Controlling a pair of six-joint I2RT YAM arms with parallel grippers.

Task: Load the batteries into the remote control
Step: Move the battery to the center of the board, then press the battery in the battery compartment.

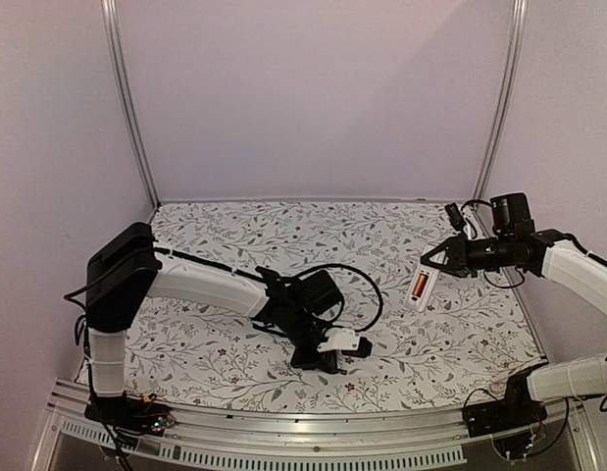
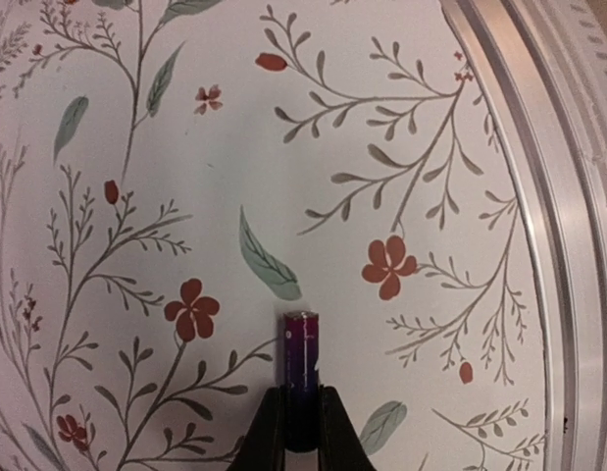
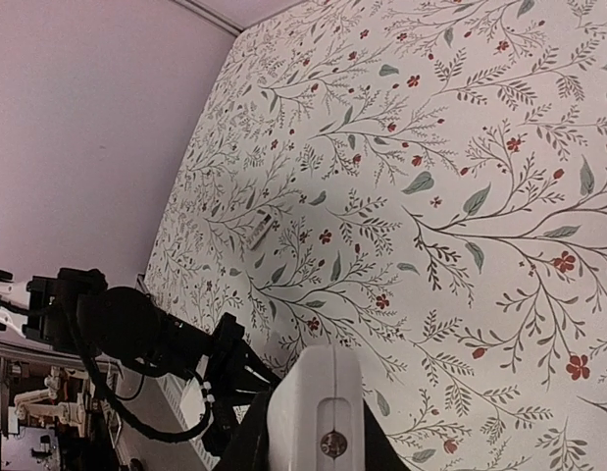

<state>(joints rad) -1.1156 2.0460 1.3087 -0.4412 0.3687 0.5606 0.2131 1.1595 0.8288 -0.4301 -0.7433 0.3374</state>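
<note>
Slim dark-purple battery (image 2: 301, 348) in left gripper's (image 2: 301, 400) pinch; white remote (image 3: 318, 402) with orange battery (image 1: 420, 286) in right gripper's (image 1: 436, 264) clamp.

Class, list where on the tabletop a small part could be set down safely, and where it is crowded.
Free: the far strip of cloth along the back wall, and the near right patch between the lifted remote control and near rail. Crowded: near centre, under the left arm, its cable loop and left gripper.
</note>
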